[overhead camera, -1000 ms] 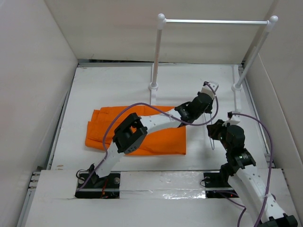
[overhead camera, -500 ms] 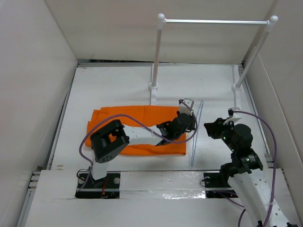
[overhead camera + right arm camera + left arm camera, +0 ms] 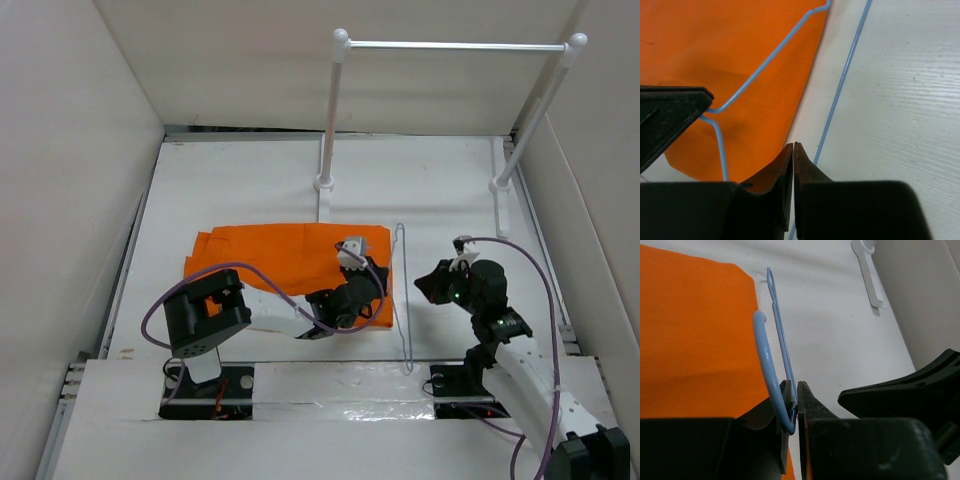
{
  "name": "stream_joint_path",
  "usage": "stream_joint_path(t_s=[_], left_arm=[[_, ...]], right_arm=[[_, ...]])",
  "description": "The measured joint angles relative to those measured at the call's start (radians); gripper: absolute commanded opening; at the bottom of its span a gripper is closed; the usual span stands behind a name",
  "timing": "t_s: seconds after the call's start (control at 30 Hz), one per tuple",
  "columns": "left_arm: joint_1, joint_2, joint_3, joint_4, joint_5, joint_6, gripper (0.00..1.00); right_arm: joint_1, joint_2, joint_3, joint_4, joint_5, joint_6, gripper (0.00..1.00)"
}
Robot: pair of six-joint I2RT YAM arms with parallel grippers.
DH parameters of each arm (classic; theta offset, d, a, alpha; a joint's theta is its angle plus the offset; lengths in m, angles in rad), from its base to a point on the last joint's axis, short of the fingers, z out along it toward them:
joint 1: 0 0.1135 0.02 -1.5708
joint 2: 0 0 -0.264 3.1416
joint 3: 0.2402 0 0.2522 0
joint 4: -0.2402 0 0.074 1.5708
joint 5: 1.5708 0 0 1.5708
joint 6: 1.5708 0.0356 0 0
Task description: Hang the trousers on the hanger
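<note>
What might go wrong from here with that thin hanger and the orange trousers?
1. The left gripper pinches the hanger only at its thin neck, so the long wire may twist or slip out.
2. The right gripper is shut on nothing beside the wire. The trousers lie flat on the table, so picking up an edge may bunch or drag them.

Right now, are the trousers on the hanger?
Off. The trousers lie flat on the table; the left gripper holds the hanger at their edge.

Orange trousers (image 3: 270, 255) lie flat on the table (image 3: 240, 190).
</note>
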Motion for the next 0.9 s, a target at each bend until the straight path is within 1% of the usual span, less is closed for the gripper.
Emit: stream_joint_path(t_s=[0.03,0.13,0.23,0.27,0.37,0.43,0.47,0.53,0.73,0.9], left_arm=[[0.005,-0.011,-0.018,0.015,-0.002,-0.007,0.0],[0.032,-0.029,-0.067,0.049,0.008,-0.012,0.0],[0.06,-0.029,-0.095,0.08,0.027,-0.019,0.0],[0.067,-0.029,-0.097,0.086,0.032,-0.019,0.0],[0.076,-0.029,-0.097,0.1,0.046,-0.017,0.0],[0.079,-0.029,-0.097,0.101,0.053,-0.016,0.0],[0.083,-0.029,-0.097,0.105,0.056,-0.015,0.0],[0.089,-0.029,-0.101,0.115,0.067,-0.013,0.0],[0.1,-0.022,-0.109,0.138,0.098,-0.012,0.0],[0.105,-0.006,-0.11,0.153,0.11,-0.012,0.0]], right_arm=[[0.009,0.03,-0.009,0.038,-0.005,0.005,0.21],[0.072,0.152,-0.015,0.137,-0.003,0.022,0.27],[0.188,0.286,-0.015,0.23,0.026,0.048,0.38],[0.227,0.32,-0.015,0.256,0.043,0.058,0.44],[0.293,0.393,-0.014,0.318,0.092,0.083,0.48],[0.316,0.431,-0.013,0.351,0.134,0.1,0.49],[0.326,0.445,-0.012,0.362,0.16,0.109,0.52],[0.348,0.459,-0.012,0.375,0.21,0.126,0.52],[0.39,0.441,-0.012,0.377,0.327,0.154,0.52],[0.391,0.443,-0.012,0.383,0.377,0.168,0.51]])
